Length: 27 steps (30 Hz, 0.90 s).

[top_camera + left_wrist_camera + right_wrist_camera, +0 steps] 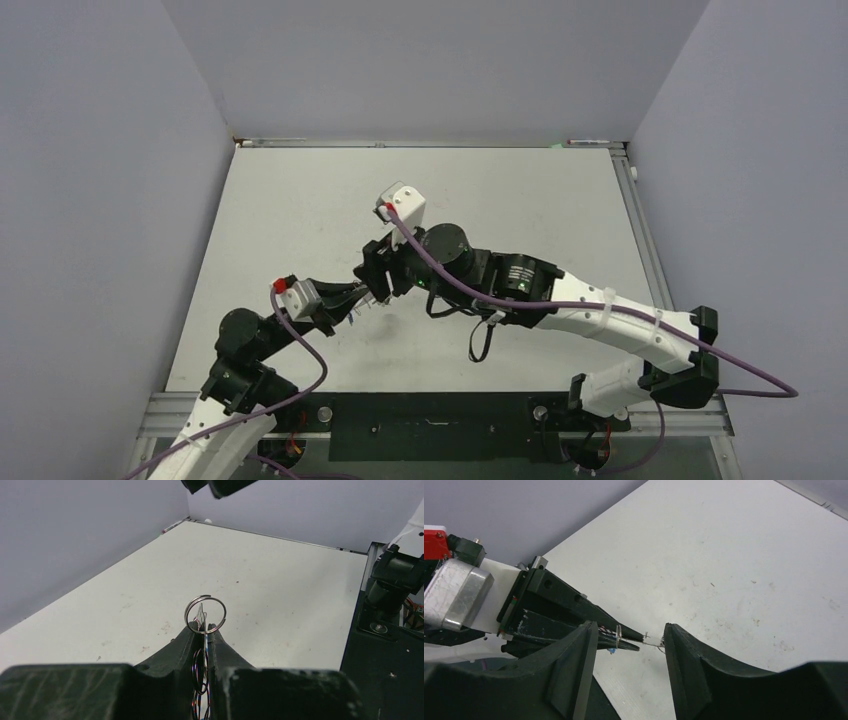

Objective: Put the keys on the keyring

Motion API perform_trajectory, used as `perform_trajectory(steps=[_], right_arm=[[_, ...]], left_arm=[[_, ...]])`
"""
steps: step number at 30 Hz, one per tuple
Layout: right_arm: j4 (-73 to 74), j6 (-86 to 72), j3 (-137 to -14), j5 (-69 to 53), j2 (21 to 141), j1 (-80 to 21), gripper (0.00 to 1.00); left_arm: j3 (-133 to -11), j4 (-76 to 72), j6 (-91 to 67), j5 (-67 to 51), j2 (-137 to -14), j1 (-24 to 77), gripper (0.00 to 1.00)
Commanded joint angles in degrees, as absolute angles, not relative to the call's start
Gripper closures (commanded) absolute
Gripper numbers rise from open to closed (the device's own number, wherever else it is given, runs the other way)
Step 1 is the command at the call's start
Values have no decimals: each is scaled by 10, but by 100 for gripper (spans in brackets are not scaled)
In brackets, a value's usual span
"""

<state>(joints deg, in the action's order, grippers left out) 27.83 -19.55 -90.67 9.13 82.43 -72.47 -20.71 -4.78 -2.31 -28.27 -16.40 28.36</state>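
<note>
My left gripper (205, 629) is shut on a round silvery wire keyring (205, 614), which stands up above its fingertips. A thin silvery key blade (201, 615) shows inside the loop. Small dark rings (200, 667) hang down between the fingers. In the right wrist view the keyring (655, 641) sticks out edge-on from the left fingertips (624, 632), with a bit of blue tag (612, 651) beneath them. My right gripper (630, 627) is open, its fingers above the left fingertips and the keyring. Both grippers meet above the table's middle, left (362, 300) and right (378, 272). Other keys are hidden.
The white table (300, 200) has grey walls on three sides. A black strip (430, 425) with the arm bases runs along its near edge. The right arm's base (395, 580) shows at the right of the left wrist view.
</note>
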Motion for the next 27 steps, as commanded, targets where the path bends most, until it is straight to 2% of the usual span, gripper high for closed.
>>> perform_trajectory(steps=[1, 6, 9, 18, 27], right_arm=[[150, -138, -819, 131, 729, -728, 48], [-2, -60, -660, 95, 605, -727, 49], [-39, -49, -624, 30, 567, -722, 55], [88, -51, -695, -134, 625, -713, 67], [34, -51, -671, -149, 666, -715, 68]], left_arm=[[-215, -107, -25, -320, -140, 283, 100], [-204, -139, -28, -364, -112, 282, 100], [-189, -164, -33, -374, -89, 281, 100], [-190, -163, -21, -375, -84, 280, 100], [-193, -145, -18, -354, -81, 279, 100]])
